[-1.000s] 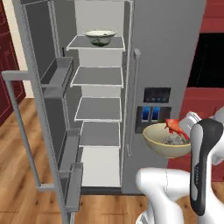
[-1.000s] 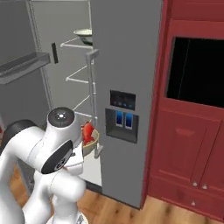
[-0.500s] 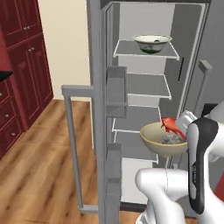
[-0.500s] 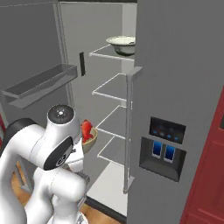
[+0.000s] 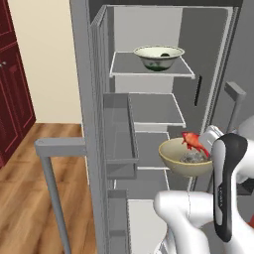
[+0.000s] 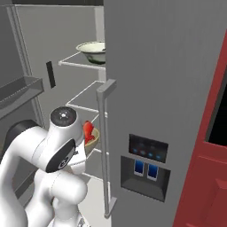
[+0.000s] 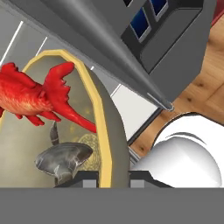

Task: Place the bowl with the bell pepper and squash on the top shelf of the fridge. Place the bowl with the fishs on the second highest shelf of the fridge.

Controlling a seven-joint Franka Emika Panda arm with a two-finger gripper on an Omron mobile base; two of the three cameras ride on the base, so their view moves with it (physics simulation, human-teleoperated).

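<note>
Jaws gripping smooth cream-tan bowl (image 7: 107,131) by its rounded rim, glossy red-orange fish (image 7: 33,98) and dull grey fish (image 7: 63,158) lying inside.

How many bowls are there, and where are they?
2. The off-white bowl sits on the top shelf of the fridge. The tan bowl with the fish is held up in front of the lower shelves.

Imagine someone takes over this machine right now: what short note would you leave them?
Gripper: shut on the rim of the bowl with the fishs, carried in front of the open fridge.
Fishs: red one and grey one inside that bowl.
Done: the bowl with the bell pepper and squash sits on the top shelf.
Left: set the fish bowl on the second highest shelf.
</note>
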